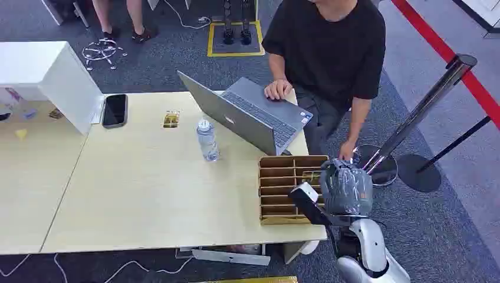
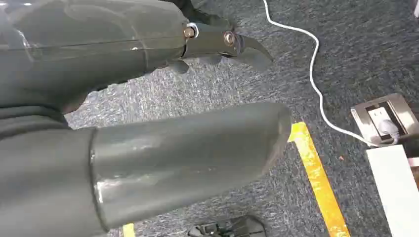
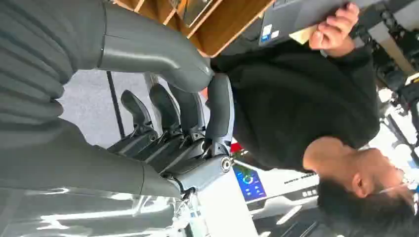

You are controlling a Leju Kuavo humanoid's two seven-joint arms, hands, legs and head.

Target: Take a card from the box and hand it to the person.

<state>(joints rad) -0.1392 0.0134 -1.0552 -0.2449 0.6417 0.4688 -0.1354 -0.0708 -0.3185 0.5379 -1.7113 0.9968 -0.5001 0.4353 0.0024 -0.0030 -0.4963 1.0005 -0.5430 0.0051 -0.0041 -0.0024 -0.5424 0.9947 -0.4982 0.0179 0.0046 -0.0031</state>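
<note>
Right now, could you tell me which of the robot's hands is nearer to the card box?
The right hand: it hovers at the box's right edge. The left hand hangs low over the carpet, away from the table.

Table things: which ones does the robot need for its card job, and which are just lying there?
For the job:
- cardboard box with slots
- card standing in a slot
- right hand, over the box, fingers holding nothing
- person who gets the card

Just lying about:
- laptop
- water bottle
- phone
</note>
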